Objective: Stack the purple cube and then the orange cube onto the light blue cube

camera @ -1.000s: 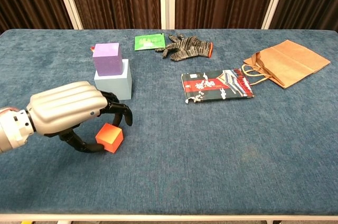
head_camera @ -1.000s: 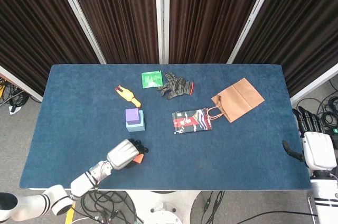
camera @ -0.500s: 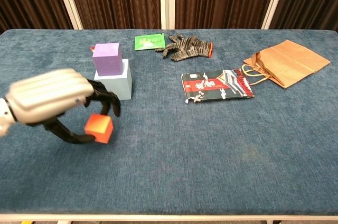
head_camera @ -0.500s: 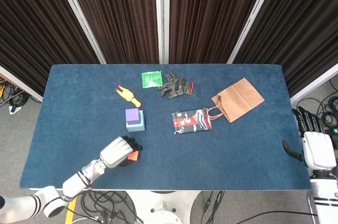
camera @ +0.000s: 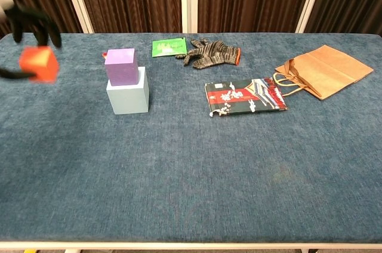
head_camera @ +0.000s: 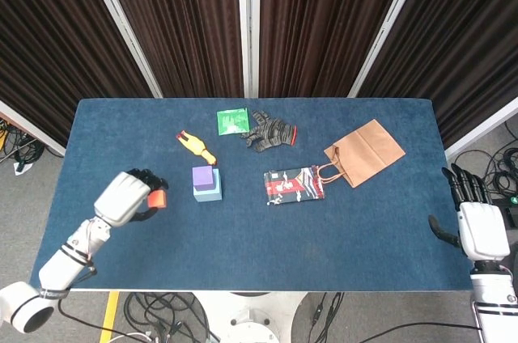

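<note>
Paper bag [head_camera: 366, 151], brown and creased, lies flat on the blue carpet-like table [head_camera: 364, 238] with its handles toward a glossy printed packet [head_camera: 293, 184]; its contents cannot be seen. Left hand [head_camera: 125, 197] pinches the smooth orange cube [head_camera: 158, 198] at its dark fingertips [camera: 36, 23], raised off the cloth. Just beyond those fingertips the purple cube [head_camera: 203, 177] sits on the light blue cube [head_camera: 210, 192]. Right hand [head_camera: 476, 226] holds nothing, fingers straight and apart, off the table's edge. Knitted grey glove [head_camera: 269, 132] lies crumpled, far from both.
</note>
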Available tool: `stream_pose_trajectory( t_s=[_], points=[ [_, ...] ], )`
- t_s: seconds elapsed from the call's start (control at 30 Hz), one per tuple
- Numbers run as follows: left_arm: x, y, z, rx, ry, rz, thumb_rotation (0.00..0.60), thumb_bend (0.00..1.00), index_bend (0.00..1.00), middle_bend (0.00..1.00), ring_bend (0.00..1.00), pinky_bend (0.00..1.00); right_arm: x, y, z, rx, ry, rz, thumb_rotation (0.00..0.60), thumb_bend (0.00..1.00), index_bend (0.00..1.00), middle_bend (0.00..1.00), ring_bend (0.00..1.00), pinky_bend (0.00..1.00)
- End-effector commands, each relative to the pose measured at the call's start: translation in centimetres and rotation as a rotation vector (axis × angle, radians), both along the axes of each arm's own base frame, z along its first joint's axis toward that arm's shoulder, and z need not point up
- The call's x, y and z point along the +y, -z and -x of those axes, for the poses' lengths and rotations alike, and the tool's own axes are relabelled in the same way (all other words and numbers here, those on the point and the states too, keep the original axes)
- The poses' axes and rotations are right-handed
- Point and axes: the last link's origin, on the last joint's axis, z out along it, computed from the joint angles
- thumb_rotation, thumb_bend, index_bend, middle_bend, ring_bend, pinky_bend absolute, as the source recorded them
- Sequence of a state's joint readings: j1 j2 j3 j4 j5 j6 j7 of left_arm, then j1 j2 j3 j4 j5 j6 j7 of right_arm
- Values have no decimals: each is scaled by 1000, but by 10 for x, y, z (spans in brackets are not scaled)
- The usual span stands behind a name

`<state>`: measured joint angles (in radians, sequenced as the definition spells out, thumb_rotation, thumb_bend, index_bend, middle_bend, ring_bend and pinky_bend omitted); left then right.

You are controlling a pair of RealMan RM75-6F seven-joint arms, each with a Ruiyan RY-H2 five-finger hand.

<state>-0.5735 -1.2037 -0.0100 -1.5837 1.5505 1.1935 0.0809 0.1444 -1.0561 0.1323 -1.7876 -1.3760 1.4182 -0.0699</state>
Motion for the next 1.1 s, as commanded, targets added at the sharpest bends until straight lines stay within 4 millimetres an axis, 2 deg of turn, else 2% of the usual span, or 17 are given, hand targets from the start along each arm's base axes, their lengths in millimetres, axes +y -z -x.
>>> stream_pose_trajectory(
  t_s=[0.03,0.13,0.23,0.47,0.73,1.1],
  points=[
    [23,-15,-13,-46,-49,-9,600,309,449,645,405,471,0,2,0,4,0,-6,600,247,22,8,0,0],
    [33,-20,-27,-62,-35,-6,600,308,449,645,405,471,-1,3,-1,8,-1,-8,600,247,22,8,0,0],
    [40,-15,-44,-81,-6,12,600,309,449,645,405,469,-2,4,0,10,3,-12,600,247,22,8,0,0],
    [46,16,-71,-143,-10,102,600,309,449,645,405,467,0,4,-1,13,-1,-12,600,247,22,9,0,0],
    [52,46,-86,-151,-2,148,600,308,449,645,405,466,0,4,0,21,-4,-7,600,248,22,9,0,0],
    [66,47,-82,-128,5,115,600,309,449,645,405,462,1,6,0,29,-8,-5,600,248,22,9,0,0]
  ],
)
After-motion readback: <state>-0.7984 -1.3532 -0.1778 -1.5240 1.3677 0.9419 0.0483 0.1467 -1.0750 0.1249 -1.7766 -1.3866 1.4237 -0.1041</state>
